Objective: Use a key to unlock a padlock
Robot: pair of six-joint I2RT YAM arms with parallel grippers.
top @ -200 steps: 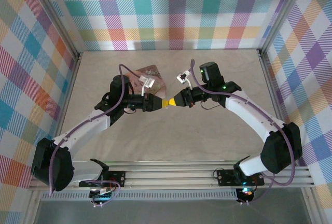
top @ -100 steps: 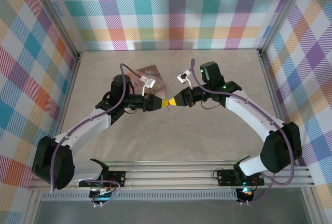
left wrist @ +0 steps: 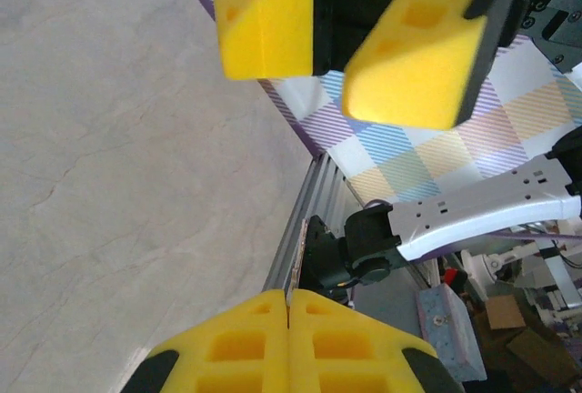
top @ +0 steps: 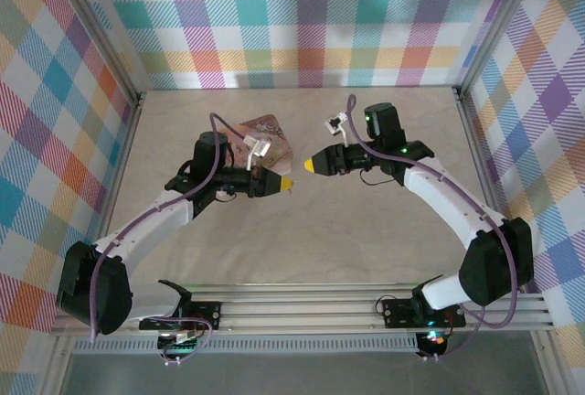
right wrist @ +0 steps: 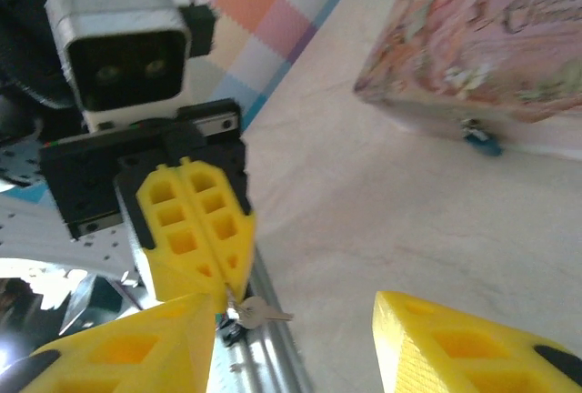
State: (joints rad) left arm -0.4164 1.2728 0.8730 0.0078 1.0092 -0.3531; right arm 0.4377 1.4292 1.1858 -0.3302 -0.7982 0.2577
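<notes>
Where the two arms face each other over the pale marbled table top point(top: 366, 230), the left gripper point(top: 286, 182) is clenched. The left wrist view shows its yellow foam pads point(left wrist: 236, 347) pressed flat together along one seam. From the right wrist camera, the tiny thin metal key point(right wrist: 261, 315) is seen sticking out from the tip of those closed pads. It is pinched at one end, with its free end pointing sideways above the table.

The right gripper point(top: 311, 165) is released, and its own yellow fingertips point(right wrist: 473, 347) stand well apart in the right wrist view. In the top view the two gripper tips point towards each other, near but not touching, with bare table visible between them.

The tiny padlock with a blue body and silvery shackle point(right wrist: 480, 138) sits at the lower edge of the pink illustrated rectangular tin point(right wrist: 482, 38), against the tin's side wall and low by the table surface. That part of the picture is too blurred to tell whether the shackle is latched. In the top view the tin point(top: 265, 130) lies on the table just beyond the left wrist, on its far side. The key and the padlock are well apart
</notes>
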